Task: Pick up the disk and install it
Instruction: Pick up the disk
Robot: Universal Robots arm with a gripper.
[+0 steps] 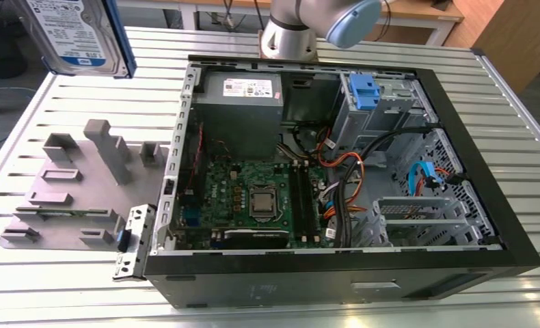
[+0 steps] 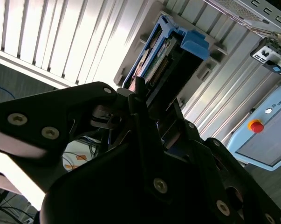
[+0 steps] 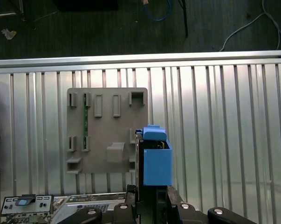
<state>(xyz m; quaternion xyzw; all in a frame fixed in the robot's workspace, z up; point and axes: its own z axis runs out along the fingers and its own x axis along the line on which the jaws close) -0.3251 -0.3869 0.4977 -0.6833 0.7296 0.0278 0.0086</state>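
Note:
The disk [image 1: 74, 34], silver with a white-and-blue label and a blue carrier bracket, hangs in the air above the table's far corner at the exterior view's left. In both wrist views my gripper [image 3: 152, 193] [image 2: 152, 100] is shut on the disk [image 3: 156, 163] [image 2: 154, 60], whose blue bracket sticks out beyond the black fingers [image 2: 135, 112]. Below the held disk in the first wrist view lies a grey fixture plate [image 3: 107, 126].
An open computer case [image 1: 489, 260] lies on the slatted metal table [image 1: 516, 137], with a grey power supply [image 1: 238, 102], a green circuit board [image 1: 251, 198] and a grey drive bay [image 1: 366, 96] with a blue latch inside. The grey fixture plate [image 1: 70, 198] lies beside the case at the exterior view's left. The arm's base [image 1: 293, 34] stands behind the case.

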